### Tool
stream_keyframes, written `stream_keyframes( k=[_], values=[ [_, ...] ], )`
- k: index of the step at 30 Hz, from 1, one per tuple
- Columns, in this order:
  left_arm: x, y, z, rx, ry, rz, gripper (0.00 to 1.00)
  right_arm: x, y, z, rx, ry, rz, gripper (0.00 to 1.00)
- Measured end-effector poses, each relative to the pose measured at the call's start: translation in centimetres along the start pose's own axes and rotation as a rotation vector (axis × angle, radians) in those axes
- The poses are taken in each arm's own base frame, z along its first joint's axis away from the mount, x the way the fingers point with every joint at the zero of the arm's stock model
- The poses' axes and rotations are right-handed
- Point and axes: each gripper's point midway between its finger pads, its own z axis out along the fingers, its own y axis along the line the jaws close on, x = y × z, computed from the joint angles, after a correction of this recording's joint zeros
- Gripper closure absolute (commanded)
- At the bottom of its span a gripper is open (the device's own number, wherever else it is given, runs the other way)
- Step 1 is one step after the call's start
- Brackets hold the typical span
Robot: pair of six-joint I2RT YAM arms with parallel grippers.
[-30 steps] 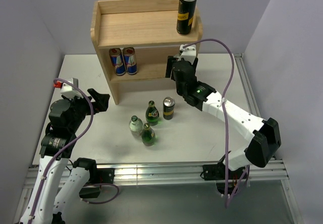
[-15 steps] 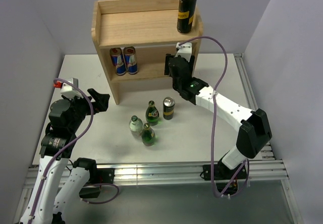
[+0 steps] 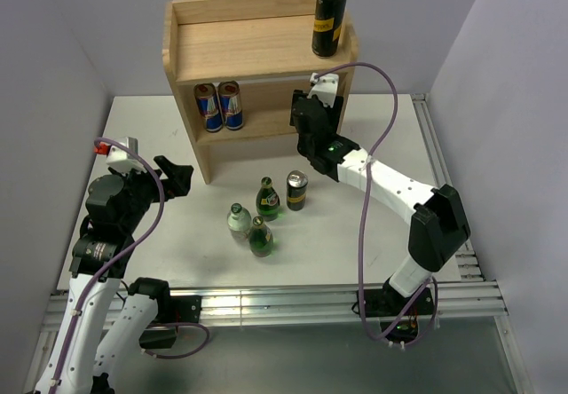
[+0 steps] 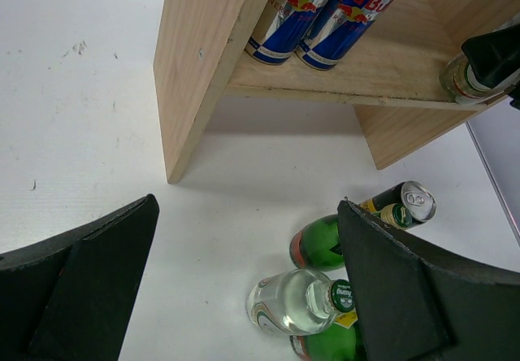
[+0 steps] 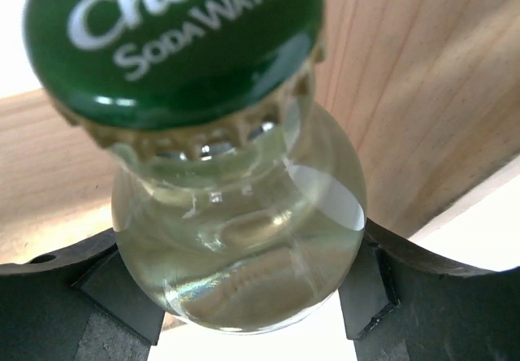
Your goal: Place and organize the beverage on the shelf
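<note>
At the left, the left pincer (image 3: 177, 174) hovers over the white table (image 3: 146, 128), its fingers spread wide and holding nothing. Beyond it stands the shelf (image 3: 248, 46) of light wood. A pair of blue-and-silver cans (image 3: 229, 106) stands upright and touching at the left end of its lower board. In front of the shelf, a clear bottle (image 3: 237, 221), two green bottles (image 3: 267, 199) (image 3: 260, 237) and a short dark can (image 3: 296, 190) stand close together on the table. Further right, the right pincer (image 3: 300, 117) is clamped on a clear soda-water bottle (image 5: 236, 215) with a green cap. It holds the bottle upright at the right end of the lower tier, close to the side panel. Whether the bottle's base touches the board cannot be told. A tall black-and-yellow can (image 3: 328, 21) stands on the top board's right front corner.
</note>
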Motion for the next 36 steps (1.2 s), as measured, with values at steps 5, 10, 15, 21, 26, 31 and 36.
stream_keyframes(
  k=[5,10,15,21,26,31,36],
  values=[
    [0.0,0.0,0.0,0.000,0.000,0.000,0.01,-0.1,-0.2,0.4,0.033,-0.022,0.014,1.00],
    [0.0,0.0,0.0,0.000,0.001,0.000,0.01,-0.2,-0.3,0.8,0.062,-0.043,0.037,1.00],
    [0.0,0.0,0.0,0.000,0.001,0.000,0.01,-0.3,-0.3,1.2,0.083,-0.063,0.065,1.00],
    [0.0,0.0,0.0,0.000,0.000,0.000,0.01,-0.3,-0.3,1.5,0.100,-0.077,0.087,0.73],
    [0.0,0.0,0.0,0.000,0.000,0.000,0.01,-0.3,-0.3,1.6,0.100,-0.077,0.092,0.24],
    [0.0,0.0,0.0,0.000,0.000,0.000,0.01,-0.3,-0.1,1.6,0.087,-0.075,0.112,0.16],
    [0.0,0.0,0.0,0.000,0.000,0.000,0.01,0.4,0.1,1.6,0.077,-0.064,0.116,0.13]
  ],
)
